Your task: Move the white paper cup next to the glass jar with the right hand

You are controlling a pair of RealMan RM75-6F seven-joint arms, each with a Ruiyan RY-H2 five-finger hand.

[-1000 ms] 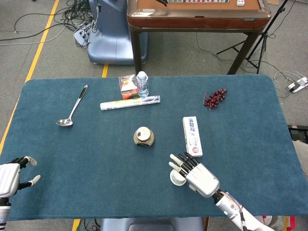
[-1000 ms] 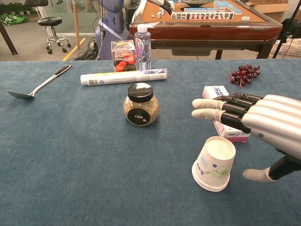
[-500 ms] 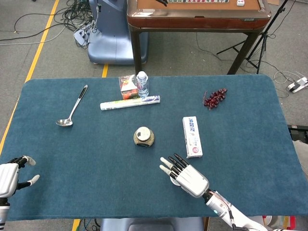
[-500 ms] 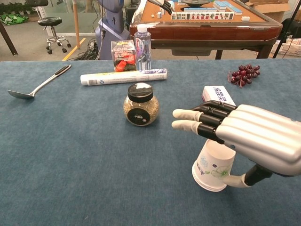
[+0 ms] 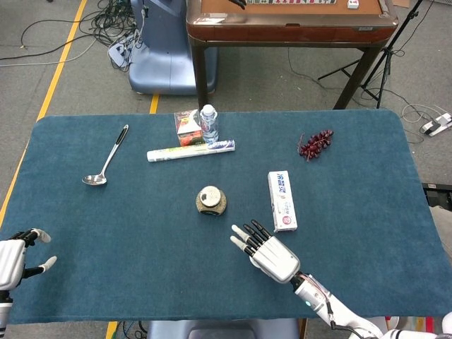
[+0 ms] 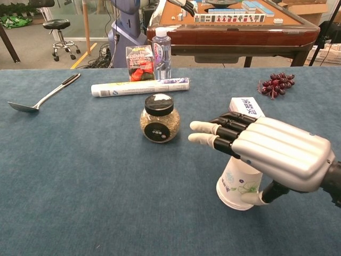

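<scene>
Now the right hand [image 6: 266,152] covers the upside-down white paper cup [image 6: 238,185]; grip unclear.

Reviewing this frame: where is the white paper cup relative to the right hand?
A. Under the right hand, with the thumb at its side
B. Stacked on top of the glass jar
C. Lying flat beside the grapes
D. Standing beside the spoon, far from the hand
A. In the chest view the white paper cup sits on the table beneath the right hand, whose thumb lies against the cup's side, apart from the glass jar.
</scene>
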